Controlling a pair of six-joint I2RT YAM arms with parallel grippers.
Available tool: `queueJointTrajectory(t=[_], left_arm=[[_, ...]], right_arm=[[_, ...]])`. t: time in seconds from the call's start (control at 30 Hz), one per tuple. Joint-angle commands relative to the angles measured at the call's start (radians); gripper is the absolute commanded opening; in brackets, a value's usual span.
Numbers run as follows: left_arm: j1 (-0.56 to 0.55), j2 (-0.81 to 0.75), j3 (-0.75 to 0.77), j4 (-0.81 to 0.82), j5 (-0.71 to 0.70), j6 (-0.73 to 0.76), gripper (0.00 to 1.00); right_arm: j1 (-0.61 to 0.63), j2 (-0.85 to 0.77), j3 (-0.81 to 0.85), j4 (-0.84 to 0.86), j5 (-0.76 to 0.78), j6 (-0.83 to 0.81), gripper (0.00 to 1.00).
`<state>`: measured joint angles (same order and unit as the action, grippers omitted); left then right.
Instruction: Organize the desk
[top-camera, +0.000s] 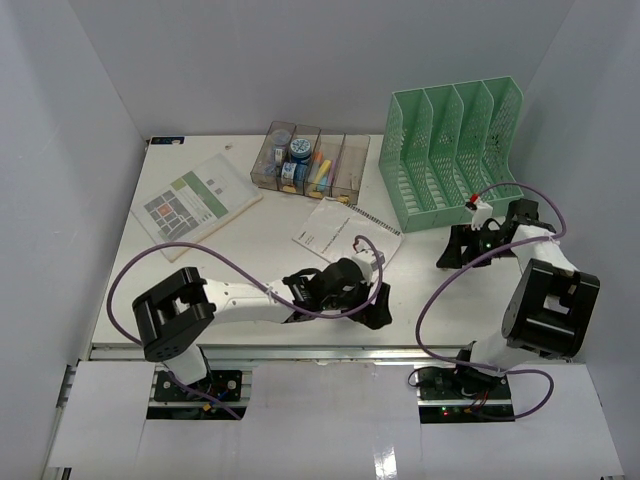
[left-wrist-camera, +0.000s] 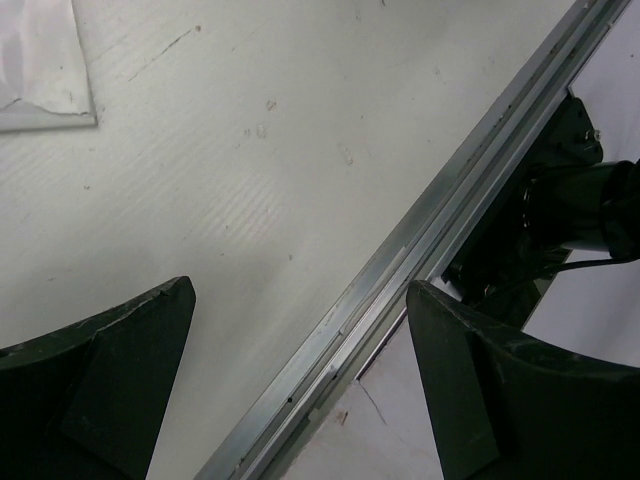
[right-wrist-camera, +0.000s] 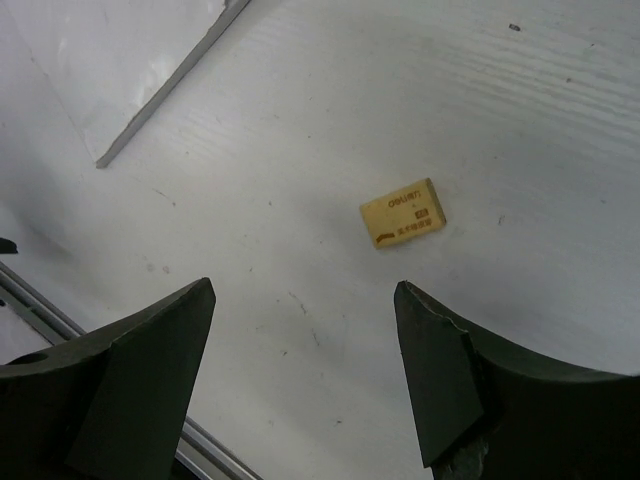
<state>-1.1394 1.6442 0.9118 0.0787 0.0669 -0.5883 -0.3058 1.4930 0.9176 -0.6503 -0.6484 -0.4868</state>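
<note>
Desk (top-camera: 270, 245) fills the white-walled booth, rail along its near edge | left gripper (left-wrist-camera: 300, 300) jaws wide apart, empty, over that rail | right gripper (right-wrist-camera: 305, 290) jaws apart, yellow eraser (right-wrist-camera: 403, 212) just beyond

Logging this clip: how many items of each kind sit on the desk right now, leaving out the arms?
Booklets: 2 (green-patterned booklet, spiral-bound booklet)
Green mesh file rack: 1
Row of clear bins: 1
Yellow eraser: 1
Total on the desk: 5
</note>
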Motion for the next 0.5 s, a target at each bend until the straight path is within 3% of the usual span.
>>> queueJointTrajectory(t=[0.0, 0.13, 0.23, 0.47], left_arm=[[-0.016, -0.122, -0.058, 0.032, -0.092, -0.016, 0.98], [-0.019, -0.191, -0.111, 0.055, -0.136, -0.040, 0.98], [-0.019, -0.232, -0.155, 0.069, -0.156, -0.061, 0.98], [-0.019, -0.272, -0.217, 0.107, -0.165, -0.076, 0.98]], right_arm=[[-0.003, 0.096, 0.081, 0.083, -0.044, 0.236, 0.79], [0.002, 0.105, 0.076, 0.201, 0.079, 0.356, 0.79], [0.031, 0.074, 0.049, 0.271, 0.273, 0.435, 0.80], [0.122, 0.028, -0.020, 0.350, 0.410, 0.332, 0.79]])
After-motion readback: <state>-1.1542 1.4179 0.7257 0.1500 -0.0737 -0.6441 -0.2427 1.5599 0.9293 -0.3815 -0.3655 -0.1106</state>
